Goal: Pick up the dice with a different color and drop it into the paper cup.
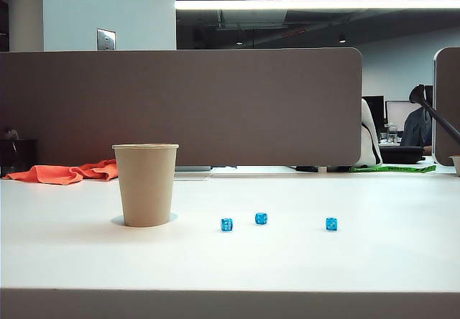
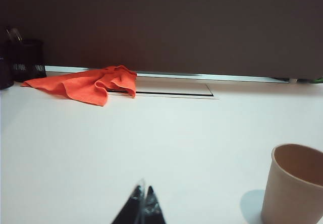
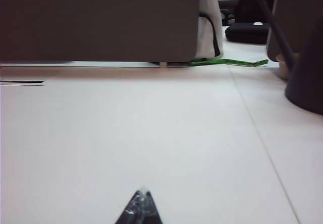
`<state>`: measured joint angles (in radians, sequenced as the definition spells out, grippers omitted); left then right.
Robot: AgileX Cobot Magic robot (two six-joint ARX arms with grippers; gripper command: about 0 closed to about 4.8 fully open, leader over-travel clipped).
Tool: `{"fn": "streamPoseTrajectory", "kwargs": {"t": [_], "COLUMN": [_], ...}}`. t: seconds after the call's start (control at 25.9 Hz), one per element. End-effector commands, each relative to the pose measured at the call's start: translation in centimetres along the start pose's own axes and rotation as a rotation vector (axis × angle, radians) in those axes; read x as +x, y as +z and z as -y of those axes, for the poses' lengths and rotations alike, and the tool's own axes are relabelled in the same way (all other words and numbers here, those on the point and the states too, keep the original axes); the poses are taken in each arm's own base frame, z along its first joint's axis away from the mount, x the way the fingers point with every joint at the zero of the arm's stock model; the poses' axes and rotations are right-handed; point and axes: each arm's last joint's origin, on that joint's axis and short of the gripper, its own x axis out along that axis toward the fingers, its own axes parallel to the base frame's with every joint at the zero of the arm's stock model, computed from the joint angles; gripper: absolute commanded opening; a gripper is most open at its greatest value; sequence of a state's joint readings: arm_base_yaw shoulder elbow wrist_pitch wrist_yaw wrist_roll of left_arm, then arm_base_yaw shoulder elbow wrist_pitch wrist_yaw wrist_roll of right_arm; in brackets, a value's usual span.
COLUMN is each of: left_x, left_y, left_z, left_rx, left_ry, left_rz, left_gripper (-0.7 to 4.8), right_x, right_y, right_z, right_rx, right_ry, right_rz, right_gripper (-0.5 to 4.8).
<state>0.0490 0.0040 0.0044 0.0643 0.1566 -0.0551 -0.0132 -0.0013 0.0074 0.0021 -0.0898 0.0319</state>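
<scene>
The cup [image 1: 145,184] stands upright on the white table [image 1: 302,261], toward the left of the exterior view. To its right lie three blue dice: one near the cup [image 1: 226,224], one just beyond it [image 1: 261,218], and a third [image 1: 331,223] further right, all apart from each other. No orange die shows anywhere on the table. It may be inside the cup, but the exterior view is too low to see in, and the left wrist view shows only part of the cup's inner wall, so I cannot tell.

Neither arm appears in the exterior view. The left claw [image 2: 143,204] is held high over bare table with its tips pressed together and nothing between them; the cup sits off to one side of it, apart. The right claw [image 3: 141,206] is likewise pinched closed and empty, over bare table with no dice in its view.

My reading is that the job is probably finished: the odd die is gone from the table, both claws are empty and away from the dice, and only the blue ones are left out. If the die is not in the cup, everything is yet to do

An orange cloth [image 1: 66,172] lies at the far left edge
</scene>
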Motion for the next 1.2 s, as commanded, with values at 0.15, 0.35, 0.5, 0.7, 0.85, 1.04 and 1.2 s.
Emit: {"fn": "streamPoseTrajectory", "kwargs": {"t": [0.15,0.35,0.5,0.7,0.85,1.04,1.2], "left_x": [-0.03,-0.04,-0.02,-0.03,-0.03,-0.02,-0.02], "left_y": [0.30,0.54,0.57,0.59,0.59,0.59,0.58], "left_z": [0.32,0.35,-0.03,-0.16,-0.16,-0.14,-0.08], "left_rx": [0.009,0.017,0.014,0.040,0.039,0.038,0.035], "left_ry": [-0.106,-0.111,0.019,0.065,0.065,0.060,0.041], "left_rz": [0.019,0.043,0.052,0.054,0.054,0.054,0.053], "left_gripper": [-0.06,-0.06,-0.06,-0.06,-0.06,-0.06,-0.06], "right_x": [0.00,0.00,0.00,0.00,0.00,0.00,0.00], "right_y": [0.13,0.12,0.13,0.13,0.13,0.13,0.13], "right_z": [0.03,0.02,0.01,0.00,0.00,0.00,-0.01], "right_rx": [-0.006,-0.004,-0.004,-0.004,-0.004,-0.004,-0.004], "right_ry": [-0.009,-0.004,-0.003,-0.001,-0.001,-0.001,0.004], "right_rz": [0.017,0.017,0.017,0.018,0.017,0.017,0.017], "right_gripper": [-0.02,-0.02,-0.02,-0.02,-0.02,-0.02,-0.02]}}
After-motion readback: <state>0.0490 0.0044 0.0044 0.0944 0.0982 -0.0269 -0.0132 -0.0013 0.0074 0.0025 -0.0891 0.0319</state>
